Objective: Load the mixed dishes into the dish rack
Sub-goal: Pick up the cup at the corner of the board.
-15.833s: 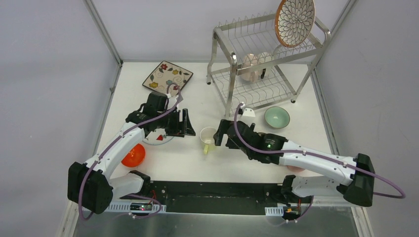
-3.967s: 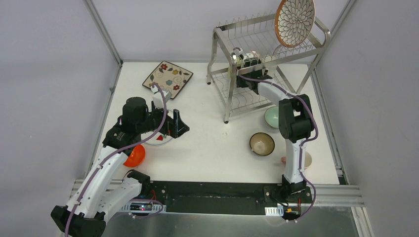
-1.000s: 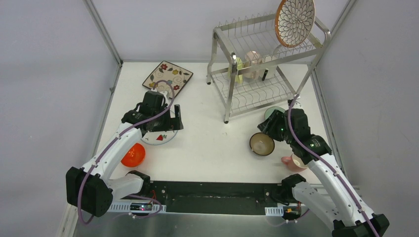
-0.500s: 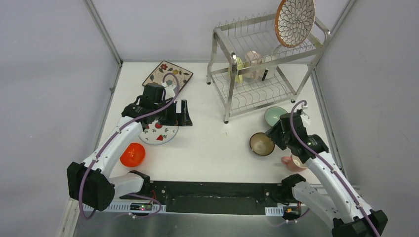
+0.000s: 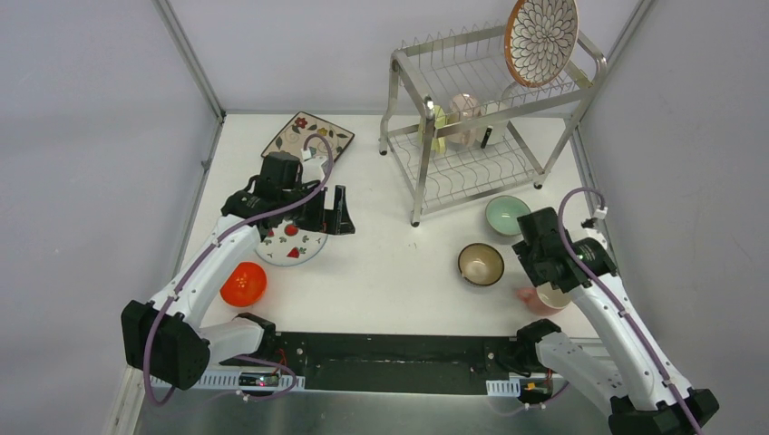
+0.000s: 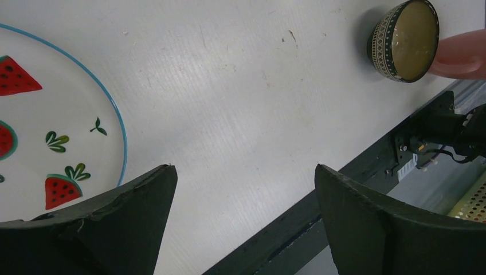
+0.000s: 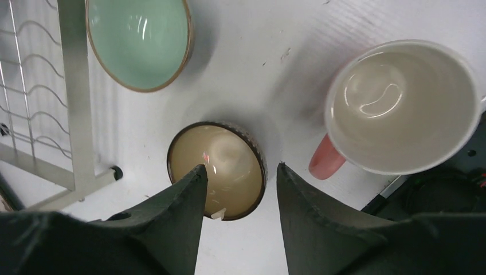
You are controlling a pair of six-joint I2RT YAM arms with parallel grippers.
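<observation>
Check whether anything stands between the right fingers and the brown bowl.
Nothing visible does. In the right wrist view the brown bowl lies straight ahead of the open right fingers, with nothing over it. The mint bowl and the cup sit off to either side, apart from it.

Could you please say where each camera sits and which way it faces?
Top external: above, behind the bases, looking down on white table, silver wire dish rack, left arm, right arm.
Left wrist: down past its left tool onto the watermelon-print white plate.
Right wrist: down past its right tool onto the brown cream-lined bowl.
Shared: that bowl, in all three.
</observation>
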